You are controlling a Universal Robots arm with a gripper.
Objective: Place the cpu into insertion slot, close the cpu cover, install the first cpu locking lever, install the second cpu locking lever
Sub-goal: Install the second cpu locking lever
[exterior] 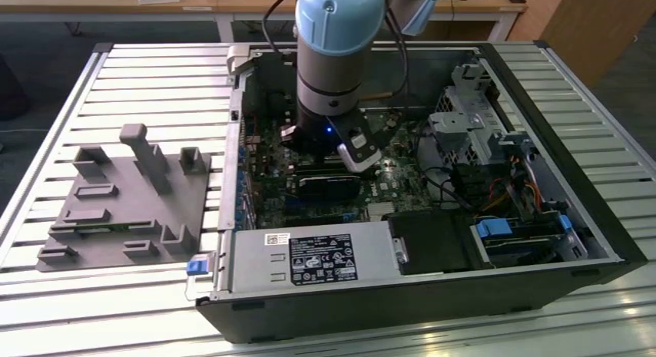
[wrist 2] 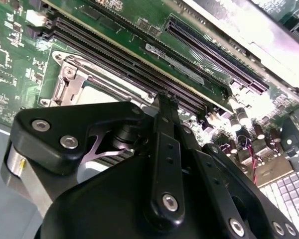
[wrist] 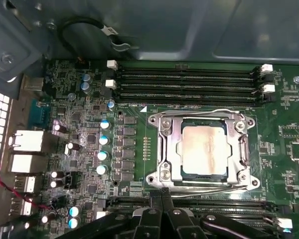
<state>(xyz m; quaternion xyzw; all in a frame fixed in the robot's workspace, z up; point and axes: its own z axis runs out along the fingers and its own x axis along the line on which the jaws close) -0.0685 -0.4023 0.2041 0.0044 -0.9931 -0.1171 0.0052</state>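
Item: dull silver-grey square cpu (wrist: 203, 150), seated in the black insertion slot (wrist: 183, 175) on the green circuit board (wrist: 139, 124); silvery metal cpu cover (wrist: 164, 137) closed over it. My end effector (wrist: 163, 191), fingers together, empty, just beside the cover's edge.

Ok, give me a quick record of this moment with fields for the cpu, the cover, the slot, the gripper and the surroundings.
cpu: silver-grey chip seated flat in the socket, in the first wrist view
cpu cover: metal frame lying down around the chip
insertion slot: socket on the green circuit board, occupied by the chip
gripper: just at the socket's edge, jaws together, holding nothing visible
memory slots: long black rows beside the socket
surroundings: open computer case on a slatted table, grey fixture at the exterior view's left
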